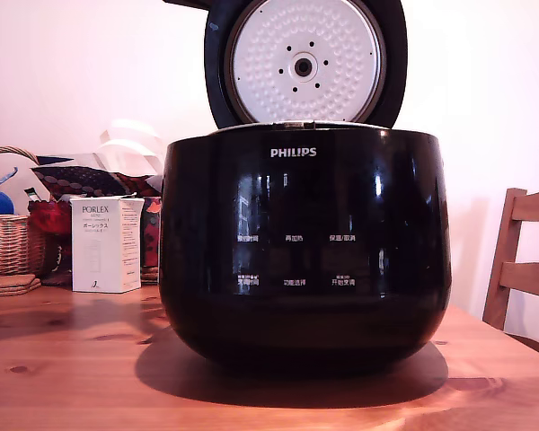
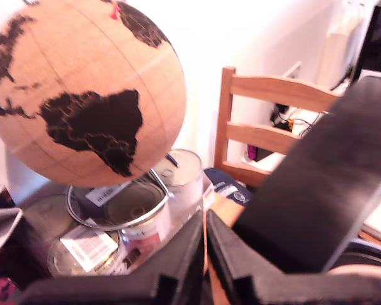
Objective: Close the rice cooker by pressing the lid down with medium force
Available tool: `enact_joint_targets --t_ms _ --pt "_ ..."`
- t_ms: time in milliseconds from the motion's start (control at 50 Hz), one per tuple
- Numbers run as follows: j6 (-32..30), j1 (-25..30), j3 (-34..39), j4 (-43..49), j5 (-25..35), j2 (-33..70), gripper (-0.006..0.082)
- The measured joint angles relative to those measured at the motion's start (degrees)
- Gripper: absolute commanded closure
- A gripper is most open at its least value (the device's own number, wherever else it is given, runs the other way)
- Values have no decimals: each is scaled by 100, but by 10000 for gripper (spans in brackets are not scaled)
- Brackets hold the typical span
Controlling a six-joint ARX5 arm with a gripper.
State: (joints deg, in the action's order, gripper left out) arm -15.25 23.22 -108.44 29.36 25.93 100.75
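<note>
from the exterior view, the large glossy black rounded rice cooker (image 1: pixel 305 251) sits mid-table on the wooden table (image 1: pixel 72 377), its thick round black lid (image 1: pixel 305 63) standing upright and open, dimpled silvery plate facing out; a small white porlex box (image 1: pixel 106 244) and a woven basket (image 1: pixel 4 242) stand at the exterior view's left. in the wrist view, the black gripper (image 2: pixel 205 254) has its fingers nearly together with nothing between them, near a cork globe (image 2: pixel 82 89), tins and a wooden chair (image 2: pixel 267 121)

The exterior view sits low at desk (image 1: pixel 63 377) height, close, facing the rice cooker (image 1: pixel 305 256); the wrist view looks past the pincer (image 2: pixel 205 248), sharing perhaps the lid (image 2: pixel 317 184).
</note>
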Motion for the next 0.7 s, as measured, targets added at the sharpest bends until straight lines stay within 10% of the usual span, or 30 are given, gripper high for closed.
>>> enact_joint_targets --t_ms 700 --pt "903 815 -11 1572 616 0 789"
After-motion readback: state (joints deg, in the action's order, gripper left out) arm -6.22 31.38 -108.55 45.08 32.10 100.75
